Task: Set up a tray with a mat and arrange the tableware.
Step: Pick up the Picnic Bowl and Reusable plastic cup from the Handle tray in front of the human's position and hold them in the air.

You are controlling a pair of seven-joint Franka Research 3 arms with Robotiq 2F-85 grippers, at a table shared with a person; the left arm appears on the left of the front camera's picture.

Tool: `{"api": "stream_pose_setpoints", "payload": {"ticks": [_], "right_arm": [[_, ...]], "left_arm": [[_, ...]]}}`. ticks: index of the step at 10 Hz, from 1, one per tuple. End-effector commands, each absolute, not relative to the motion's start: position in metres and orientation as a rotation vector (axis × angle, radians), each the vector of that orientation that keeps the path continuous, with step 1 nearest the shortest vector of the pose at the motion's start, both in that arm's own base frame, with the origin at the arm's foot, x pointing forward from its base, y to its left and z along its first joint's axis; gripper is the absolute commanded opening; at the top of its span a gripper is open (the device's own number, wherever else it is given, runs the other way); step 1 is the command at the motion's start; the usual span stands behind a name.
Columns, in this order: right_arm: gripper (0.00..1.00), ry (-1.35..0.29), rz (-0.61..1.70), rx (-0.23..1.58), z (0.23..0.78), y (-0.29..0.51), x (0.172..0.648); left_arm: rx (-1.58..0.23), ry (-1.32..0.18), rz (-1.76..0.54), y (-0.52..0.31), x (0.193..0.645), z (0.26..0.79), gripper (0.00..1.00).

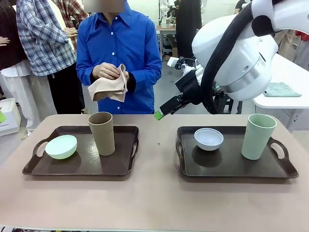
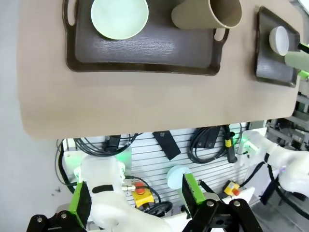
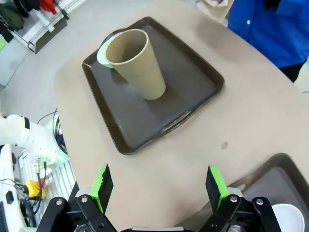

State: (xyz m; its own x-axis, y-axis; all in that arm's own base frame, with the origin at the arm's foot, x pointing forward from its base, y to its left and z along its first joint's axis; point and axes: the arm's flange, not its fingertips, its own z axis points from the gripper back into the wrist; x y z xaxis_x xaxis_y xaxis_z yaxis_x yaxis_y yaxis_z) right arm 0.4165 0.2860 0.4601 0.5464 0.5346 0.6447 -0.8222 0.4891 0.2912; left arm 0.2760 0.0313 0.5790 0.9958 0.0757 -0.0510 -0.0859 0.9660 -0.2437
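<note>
Where the brown tumbler point(image 3: 137, 65) stands, most of the mint bowl point(image 3: 101, 55) hides.

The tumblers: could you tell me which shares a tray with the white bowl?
The pale green tumbler; the brown tumbler stands beside the mint bowl.

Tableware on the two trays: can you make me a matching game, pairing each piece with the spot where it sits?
Things:
1. mint green bowl
2. brown tumbler
3. white bowl
4. pale green tumbler

Places:
A. right tray, right half
B. left tray, right half
C. left tray, left half
D. right tray, left half

Pairs: 1-C, 2-B, 3-D, 4-A.
</note>
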Motion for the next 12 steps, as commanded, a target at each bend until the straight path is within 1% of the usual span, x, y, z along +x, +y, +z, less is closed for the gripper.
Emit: {"api": "stream_pose_setpoints", "payload": {"ticks": [1, 2, 3, 4, 5, 7, 10, 12], "right_arm": [[1.00, -0.541, 0.986, 0.639, 0.444, 0.301, 0.424], [1.00, -0.544, 1.049, 0.684, 0.433, 0.319, 0.437], [1.00, -0.534, 1.105, 0.692, 0.423, 0.341, 0.452], [1.00, -0.508, 1.170, 0.712, 0.412, 0.365, 0.461], [1.00, -0.493, 1.234, 0.723, 0.399, 0.391, 0.467], [1.00, -0.474, 1.385, 0.744, 0.381, 0.430, 0.480], [1.00, -0.501, 1.484, 0.770, 0.371, 0.453, 0.489], [1.00, -0.511, 1.528, 0.780, 0.363, 0.456, 0.503]], "left_arm": [[-0.146, 0.014, 0.047, 0.008, 0.299, 0.577, 1.00], [-0.046, 0.011, 0.051, -0.010, 0.322, 0.581, 1.00], [0.079, -0.041, -0.065, -0.028, 0.340, 0.583, 1.00], [0.103, -0.025, -0.129, -0.038, 0.352, 0.581, 1.00], [0.123, -0.014, -0.136, -0.042, 0.363, 0.574, 1.00], [0.091, 0.025, -0.125, -0.030, 0.375, 0.559, 1.00], [-0.053, 0.091, -0.143, 0.006, 0.399, 0.530, 1.00], [-0.138, 0.101, -0.181, 0.018, 0.419, 0.509, 1.00]]}}
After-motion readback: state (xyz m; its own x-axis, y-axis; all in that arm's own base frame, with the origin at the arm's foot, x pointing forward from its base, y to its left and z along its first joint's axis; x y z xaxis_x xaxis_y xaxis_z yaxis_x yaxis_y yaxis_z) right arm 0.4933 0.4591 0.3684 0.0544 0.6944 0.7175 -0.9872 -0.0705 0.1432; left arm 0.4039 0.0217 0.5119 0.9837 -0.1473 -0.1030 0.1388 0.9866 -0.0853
